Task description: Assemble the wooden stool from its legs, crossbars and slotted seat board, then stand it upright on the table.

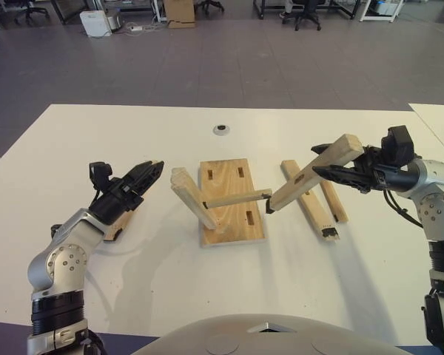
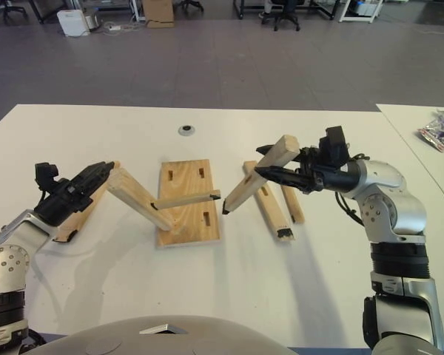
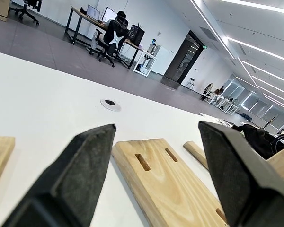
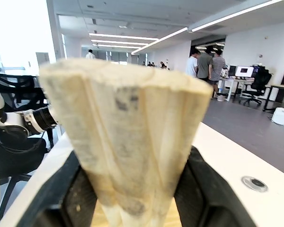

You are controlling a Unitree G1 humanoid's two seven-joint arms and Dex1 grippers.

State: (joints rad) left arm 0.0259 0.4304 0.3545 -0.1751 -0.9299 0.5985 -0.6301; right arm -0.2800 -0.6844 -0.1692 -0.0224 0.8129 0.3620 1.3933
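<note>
The slotted seat board (image 1: 232, 219) lies flat at mid-table. On it rests a tilted leg (image 1: 192, 197) with a crossbar (image 1: 237, 198) sticking out to the right. My right gripper (image 1: 318, 160) is shut on another leg (image 1: 305, 182), held slanted above the table. Its lower end hangs close to the crossbar's free tip. In the right wrist view this leg (image 4: 128, 142) sits between the dark fingers (image 4: 68, 194). My left gripper (image 1: 154, 174) is open just left of the tilted leg, holding nothing. Its pads (image 3: 80, 175) stand wide apart, with the seat board (image 3: 165, 179) beyond them.
Two more wooden pieces (image 1: 308, 201) lie flat right of the board, under the held leg. One wooden piece (image 1: 118, 226) lies under my left forearm. A round grommet (image 1: 221, 129) is set in the table behind the board. A second table (image 1: 436, 118) adjoins at the right.
</note>
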